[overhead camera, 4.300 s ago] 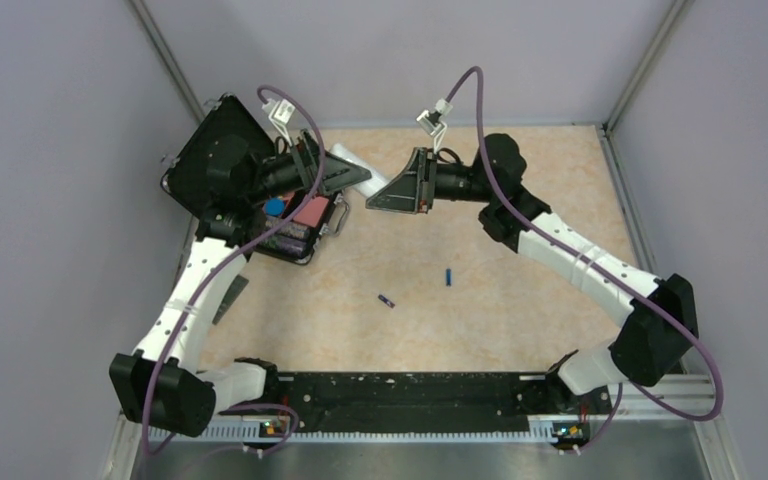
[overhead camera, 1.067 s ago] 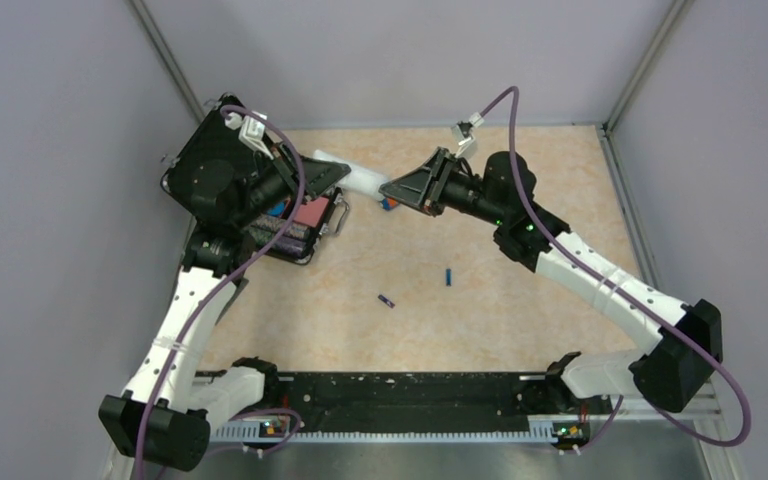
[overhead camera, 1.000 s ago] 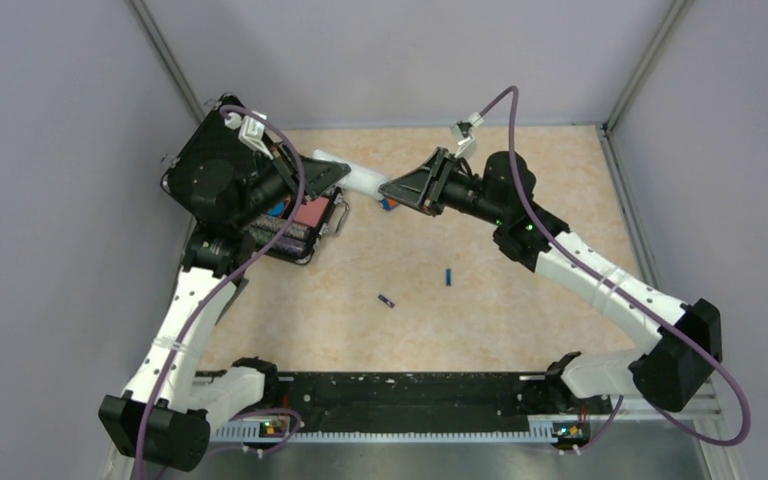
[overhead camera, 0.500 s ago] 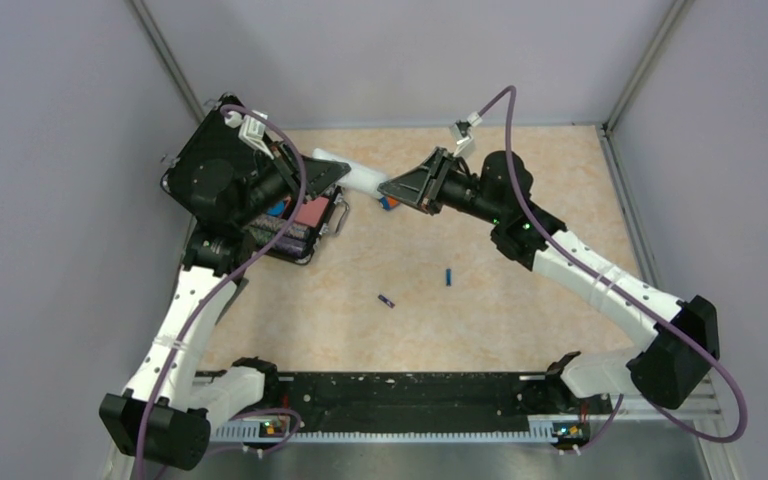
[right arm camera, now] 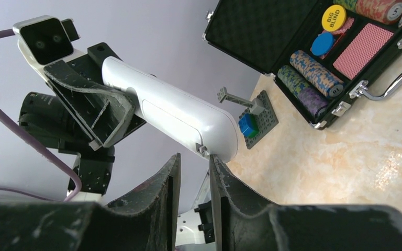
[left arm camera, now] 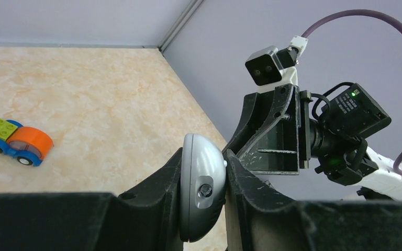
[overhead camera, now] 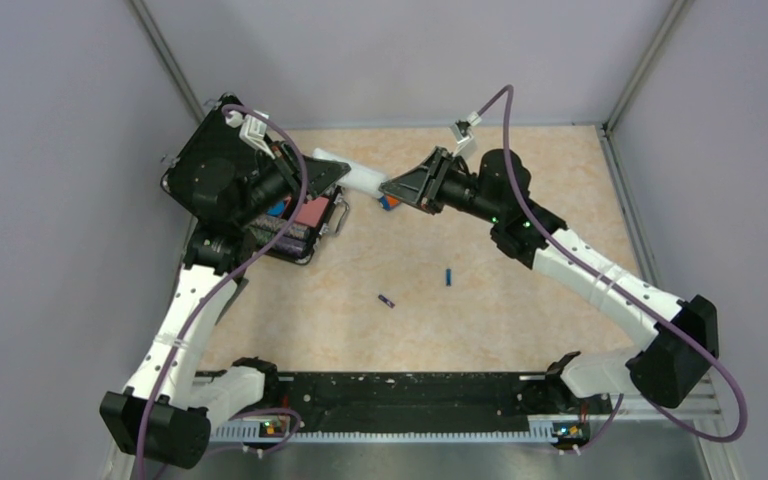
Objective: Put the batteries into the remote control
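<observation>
Has swung right claw [right arm camera: 193, 162] in to free end of remote [right arm camera: 172, 112] over the last few seconds, hardly shifting it since. Keeps tips narrowly parted, grasping nothing, one beside small end tab. Clenches left claw [left arm camera: 203, 172] on remote, aloft at far left. Leaves batteries [overhead camera: 449, 277] on table [overhead camera: 520, 330], near centre, well apart from remote. Suggests cover-opening under way; loading not begun

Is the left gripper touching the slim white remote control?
Touching. In the left wrist view, the left gripper has both jaws pressed against the slim white plastic remote control, no gap.
</observation>
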Controlling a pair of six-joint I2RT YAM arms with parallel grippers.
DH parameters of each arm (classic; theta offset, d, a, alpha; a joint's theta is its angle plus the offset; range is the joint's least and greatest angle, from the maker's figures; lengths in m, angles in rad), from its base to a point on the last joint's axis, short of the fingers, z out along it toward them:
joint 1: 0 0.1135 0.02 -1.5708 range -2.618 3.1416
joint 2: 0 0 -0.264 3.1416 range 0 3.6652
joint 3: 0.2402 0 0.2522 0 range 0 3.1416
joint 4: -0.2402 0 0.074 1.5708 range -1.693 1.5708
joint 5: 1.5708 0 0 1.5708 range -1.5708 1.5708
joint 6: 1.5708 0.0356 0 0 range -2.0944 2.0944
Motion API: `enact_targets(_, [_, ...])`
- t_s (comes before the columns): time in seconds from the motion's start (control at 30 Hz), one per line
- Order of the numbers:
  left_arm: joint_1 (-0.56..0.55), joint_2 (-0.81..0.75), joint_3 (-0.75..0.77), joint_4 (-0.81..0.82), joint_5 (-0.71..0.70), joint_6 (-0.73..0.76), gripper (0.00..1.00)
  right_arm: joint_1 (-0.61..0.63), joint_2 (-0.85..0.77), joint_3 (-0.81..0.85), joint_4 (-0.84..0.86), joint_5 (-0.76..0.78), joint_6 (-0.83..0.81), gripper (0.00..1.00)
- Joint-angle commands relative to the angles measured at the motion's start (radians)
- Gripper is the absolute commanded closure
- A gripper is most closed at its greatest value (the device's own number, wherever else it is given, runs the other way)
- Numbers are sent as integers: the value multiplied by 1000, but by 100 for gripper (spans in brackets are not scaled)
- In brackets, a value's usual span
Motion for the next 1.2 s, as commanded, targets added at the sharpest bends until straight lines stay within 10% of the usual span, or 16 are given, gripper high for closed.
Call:
enact_targets(0.0, [-3,-7,8,55,19,3,100,8,18,65,16,16,-27,74])
enact_targets(1.17, [-3,30,37,147,267,-38,100,4,77,23,259,-218,-43,80])
